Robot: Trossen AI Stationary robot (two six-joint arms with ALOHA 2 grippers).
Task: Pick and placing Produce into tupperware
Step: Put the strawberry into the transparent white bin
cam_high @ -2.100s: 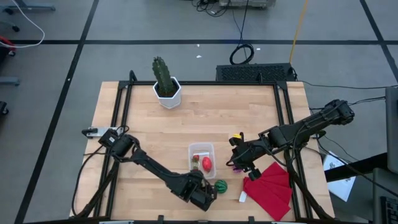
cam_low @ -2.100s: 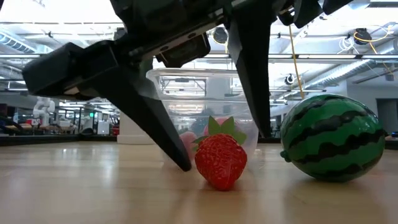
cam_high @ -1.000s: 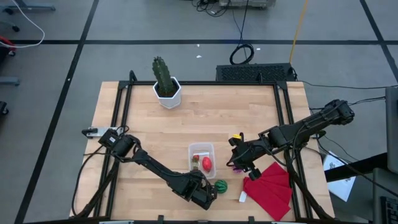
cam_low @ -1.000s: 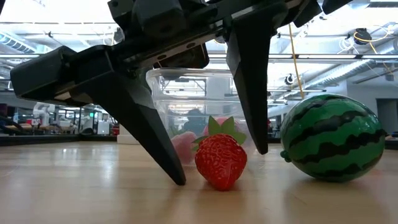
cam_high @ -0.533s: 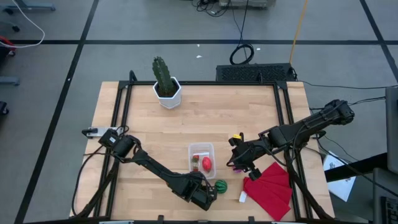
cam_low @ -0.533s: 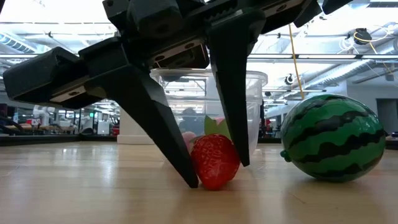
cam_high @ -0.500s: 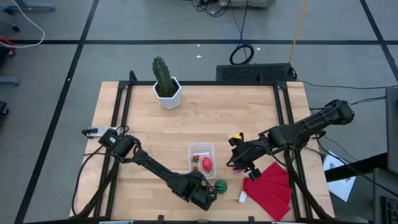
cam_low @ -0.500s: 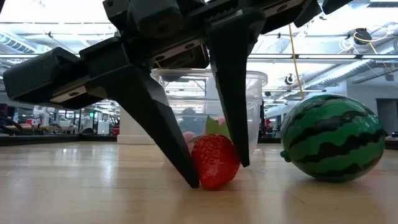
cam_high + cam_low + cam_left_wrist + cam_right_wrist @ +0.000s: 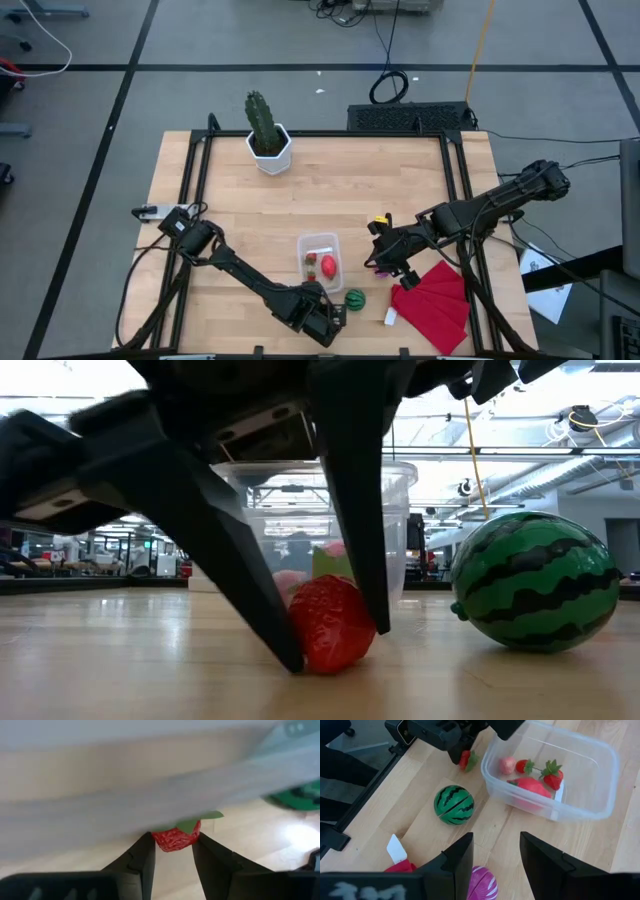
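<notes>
On the worktop point(image 9: 380, 190) one cactus point(image 9: 262, 122) is standing in its white pot at the far left. Near the front edge the left gripper point(image 9: 335, 630) is closing its jaws on one strawberry point(image 9: 326, 624), which is sitting on the wood just in front of the tupperware point(image 9: 319, 260). The tupperware is holding four pieces, which only the right wrist view is showing clearly: one pink ball point(image 9: 508, 764), two small strawberries point(image 9: 553, 776) and one bigger red piece point(image 9: 530, 787). To its right one watermelon ball point(image 9: 534, 581) is lying. The low view is hiding the rest. Farther right the right gripper point(image 9: 495, 851) is hovering with jaws apart above one purple piece point(image 9: 483, 883), beside one red cloth point(image 9: 436, 304).
</notes>
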